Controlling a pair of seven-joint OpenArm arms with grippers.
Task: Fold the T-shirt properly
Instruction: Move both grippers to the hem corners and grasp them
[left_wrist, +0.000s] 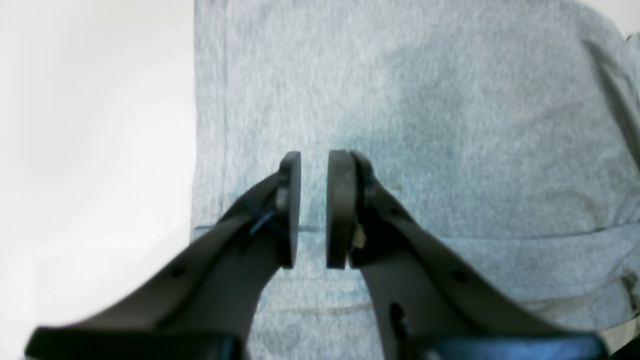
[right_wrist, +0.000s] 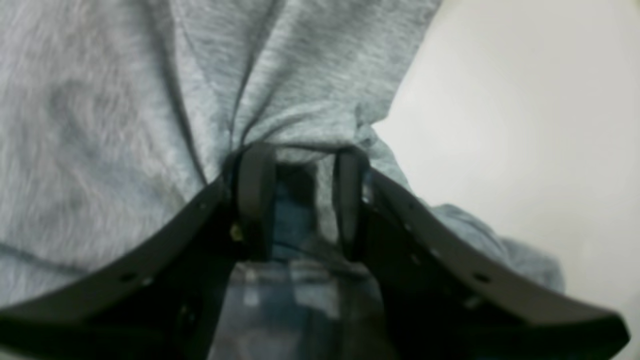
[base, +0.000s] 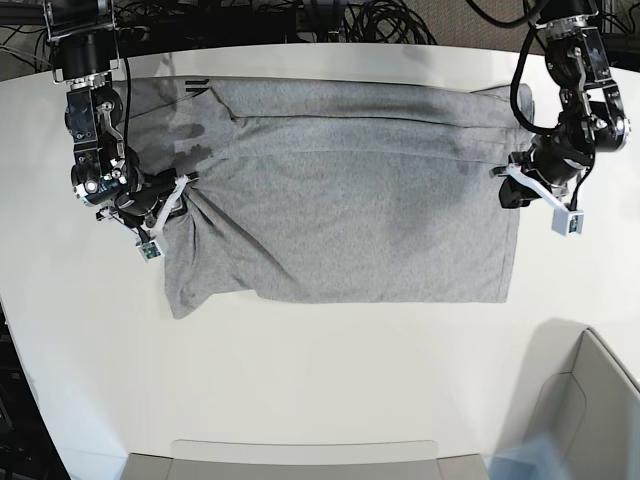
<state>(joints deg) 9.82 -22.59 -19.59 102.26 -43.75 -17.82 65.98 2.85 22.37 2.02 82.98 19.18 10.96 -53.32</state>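
While the heather-grey T-shirt (base: 340, 200) is lying spread across the white table (base: 320, 390) as a wide, partly folded rectangle, both arms are working at its opposite short ends. Seen from the base camera, the right gripper (base: 168, 205) is sitting at the shirt's left end, where the cloth is bunching into creases that are fanning out from the fingertips. Its wrist camera is showing the jaws standing fairly wide with creased grey fabric (right_wrist: 300, 125) showing between the two dark pads (right_wrist: 256, 195), and this gripper (right_wrist: 300, 200) is not clamping the shirt. A loose flap of the same cloth is trailing off to the right of the fingers over bare table.

On the other side, the left gripper (base: 512, 185) is hovering at the shirt's right edge. From its wrist camera the jaws are standing only a narrow gap apart, with flat fabric (left_wrist: 425, 125) and a stitched hem line showing through the slot between the pads (left_wrist: 340, 210); nothing is caught in this gripper (left_wrist: 314, 210). A small dark printed mark (base: 196, 85) is showing near the shirt's far left corner.
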